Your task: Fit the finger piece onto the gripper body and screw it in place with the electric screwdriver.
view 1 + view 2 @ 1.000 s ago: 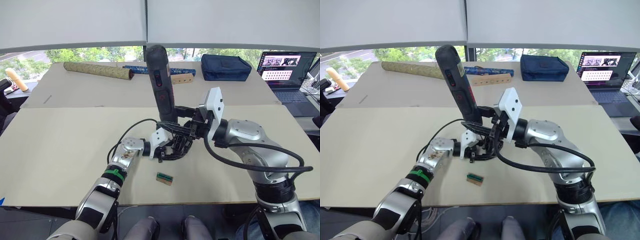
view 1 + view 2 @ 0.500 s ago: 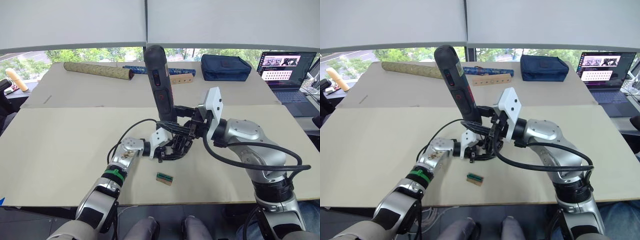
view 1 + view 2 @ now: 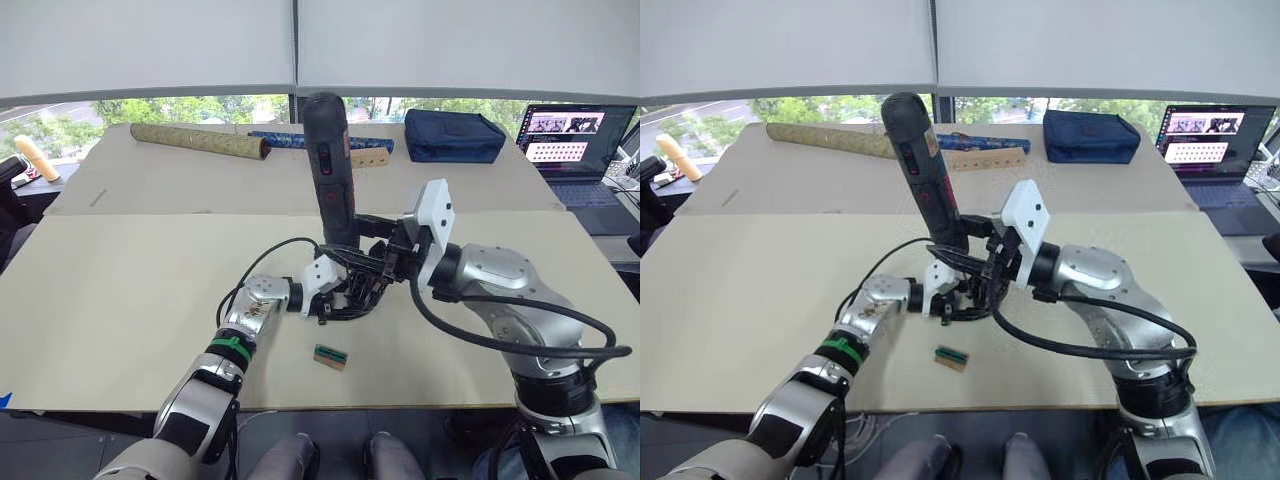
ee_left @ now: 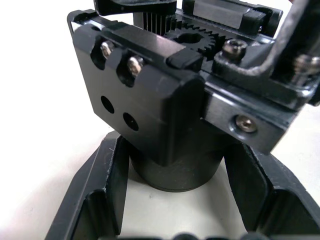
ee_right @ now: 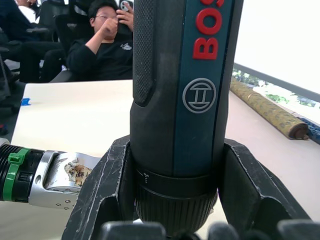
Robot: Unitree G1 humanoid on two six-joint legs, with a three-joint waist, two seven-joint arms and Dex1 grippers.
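Note:
The gripper body (image 4: 165, 95), a chunky black block with a toothed gear and screws on top, stands on the table between the fingers of my left gripper (image 3: 340, 295), which is shut on its round base. A black slab with two screws and two empty holes sits on its side; I cannot tell whether that slab is the finger piece. The electric screwdriver (image 3: 328, 170) stands nearly upright over the body, its dark barrel showing red lettering (image 5: 185, 100). My right gripper (image 5: 175, 150) is shut around its lower collar. The bit is hidden among the black parts.
A small green-and-tan block (image 3: 329, 356) lies near the table's front edge. At the back lie a patterned roll (image 3: 198, 141), a blue tube (image 3: 285, 139), a drilled wooden strip (image 3: 365, 157), a navy pouch (image 3: 452, 135) and a laptop (image 3: 575, 135). A seated person (image 5: 105, 45) is beyond the table.
The screwdriver's top has leaned slightly to the right and the right arm has shifted a little with it. The left gripper and the body have stayed put.

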